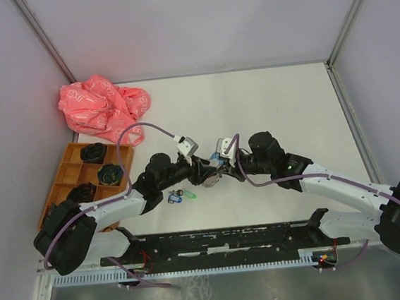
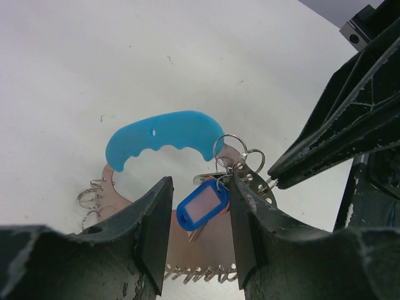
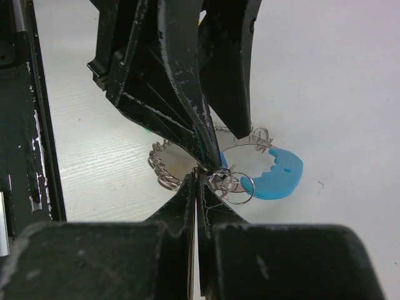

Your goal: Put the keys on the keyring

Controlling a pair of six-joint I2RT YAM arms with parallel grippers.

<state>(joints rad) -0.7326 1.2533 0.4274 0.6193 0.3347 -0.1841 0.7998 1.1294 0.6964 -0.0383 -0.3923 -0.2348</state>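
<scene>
The keyring [image 2: 164, 136] is held up above the white table, a thin metal band lined with small wire rings and carrying a light-blue curved grip [image 3: 281, 175]. A key with a blue tag [image 2: 203, 206] hangs from a ring on the band, between the fingers of my left gripper [image 2: 200, 184]. Those jaws stand apart, with a gap on the tag's left side. My right gripper [image 3: 199, 176] is shut, its tips pinching the band's edge beside the rings [image 2: 275, 181]. Two loose keys with a blue and a green tag [image 1: 181, 196] lie just in front of the left gripper [image 1: 206, 172].
An orange compartment tray [image 1: 64, 178] with dark round items stands at the left edge. A crumpled pink bag [image 1: 100, 106] lies behind it. Both arms meet at the table's middle, fingers nearly touching. A black rail [image 1: 229, 236] runs along the near edge.
</scene>
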